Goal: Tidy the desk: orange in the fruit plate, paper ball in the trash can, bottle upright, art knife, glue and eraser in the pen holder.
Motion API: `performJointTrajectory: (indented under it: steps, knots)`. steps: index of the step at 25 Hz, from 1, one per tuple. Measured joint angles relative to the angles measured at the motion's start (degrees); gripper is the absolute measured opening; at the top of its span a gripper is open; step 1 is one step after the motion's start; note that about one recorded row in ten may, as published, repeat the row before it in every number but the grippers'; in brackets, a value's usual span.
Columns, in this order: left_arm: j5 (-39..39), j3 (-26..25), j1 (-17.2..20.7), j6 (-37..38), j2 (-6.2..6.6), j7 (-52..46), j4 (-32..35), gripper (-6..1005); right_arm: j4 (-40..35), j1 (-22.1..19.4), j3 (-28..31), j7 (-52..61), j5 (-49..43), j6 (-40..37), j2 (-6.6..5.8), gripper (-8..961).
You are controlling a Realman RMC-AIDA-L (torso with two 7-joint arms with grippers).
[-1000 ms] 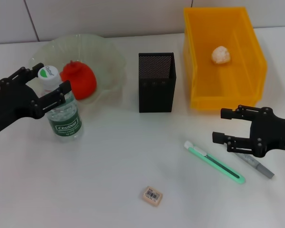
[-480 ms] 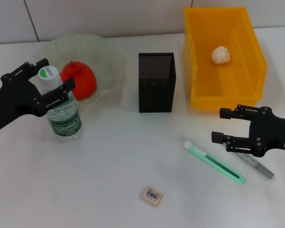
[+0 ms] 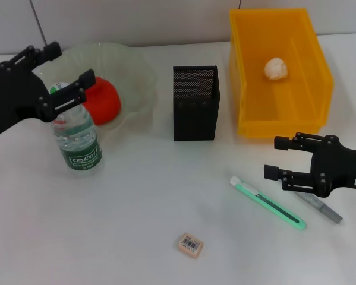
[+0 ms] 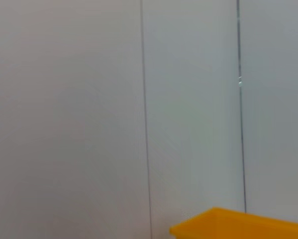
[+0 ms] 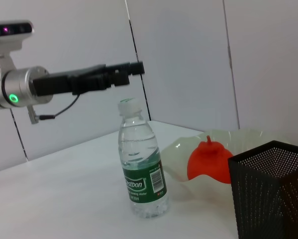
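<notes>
The clear water bottle (image 3: 76, 142) stands upright on the white table, in front of the glass fruit plate (image 3: 136, 77). My left gripper (image 3: 72, 62) is open and empty, above the bottle's cap and apart from it. It also shows far off in the right wrist view (image 5: 121, 73), over the bottle (image 5: 140, 172). The orange (image 3: 101, 101) lies in the plate. The paper ball (image 3: 276, 68) lies in the yellow bin (image 3: 249, 113). My right gripper (image 3: 273, 157) is open, low over the table by the grey glue stick (image 3: 323, 208). The green art knife (image 3: 267, 202) and the eraser (image 3: 190, 244) lie on the table.
The black mesh pen holder (image 3: 195, 104) stands at the table's middle, between the plate and the bin. It shows close in the right wrist view (image 5: 273, 194). The left wrist view shows only the wall and the bin's rim (image 4: 238, 226).
My left gripper has let go of the bottle and risen up and back from it. The bottle stays upright. The right arm has not moved.
</notes>
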Motion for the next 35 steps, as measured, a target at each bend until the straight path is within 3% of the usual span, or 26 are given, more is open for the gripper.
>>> performJointTrajectory:
  steps: [10, 17, 30, 35]
  knots:
    - [1.88, -0.07, -0.75, 6.34, 0.59, -2.95, 3.40, 810, 0.00, -0.11, 0.00, 0.01, -0.08, 0.27, -0.01, 720]
    - [10.23, -0.60, -3.68, 16.28, 0.87, -6.33, 4.74, 811, -0.03, 0.00, -0.22, 0.29, -0.43, 0.35, -0.06, 721]
    - [19.38, -2.09, -5.14, 17.17, 0.15, -13.10, 4.36, 811, -2.49, -0.56, -0.28, 1.74, -1.41, 0.12, -0.37, 721]
    - [20.35, -2.35, -4.40, 17.20, -0.16, -12.88, 3.56, 811, -9.57, -0.36, -0.44, 8.77, -4.12, 0.24, -0.22, 720]
